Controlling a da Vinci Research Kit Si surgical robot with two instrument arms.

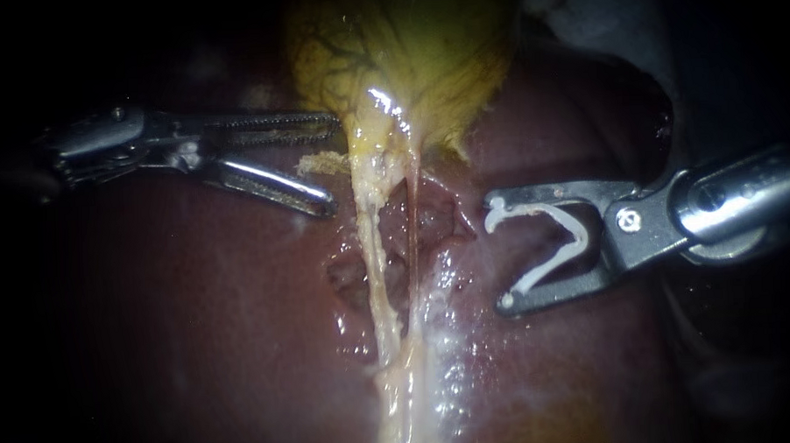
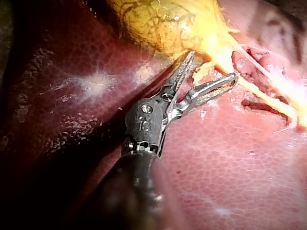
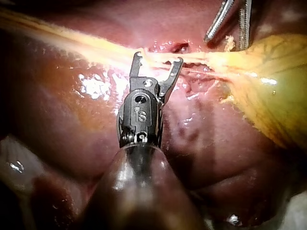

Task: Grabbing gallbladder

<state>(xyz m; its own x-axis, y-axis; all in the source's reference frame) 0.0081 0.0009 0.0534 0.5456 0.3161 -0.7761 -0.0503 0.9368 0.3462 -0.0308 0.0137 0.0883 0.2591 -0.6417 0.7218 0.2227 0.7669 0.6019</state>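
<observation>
The yellow gallbladder (image 1: 407, 55) lies at the top centre on the dark red liver (image 1: 197, 325). Two pale tubes (image 1: 371, 249) run down from its neck. My left instrument (image 1: 331, 161) stands open just left of the neck, its upper jaw touching the gallbladder's edge. In the left wrist view the left instrument (image 2: 212, 66) has a shred of yellow tissue in the gap, and the gallbladder (image 2: 163, 24) lies ahead. My right instrument (image 1: 499, 253) waits right of the tubes, its wide jaws holding a white clip (image 1: 553, 242). In its own view the right instrument (image 3: 157, 60) is tip-close to the tubes (image 3: 96, 48).
Between the two tubes sits a raw, dissected patch of liver bed (image 1: 430, 220). Wet, glistening tissue (image 1: 443, 351) runs down beside the lower tubes. The left instrument (image 3: 225, 21) shows beyond the tubes in the right wrist view, beside the gallbladder (image 3: 268, 81).
</observation>
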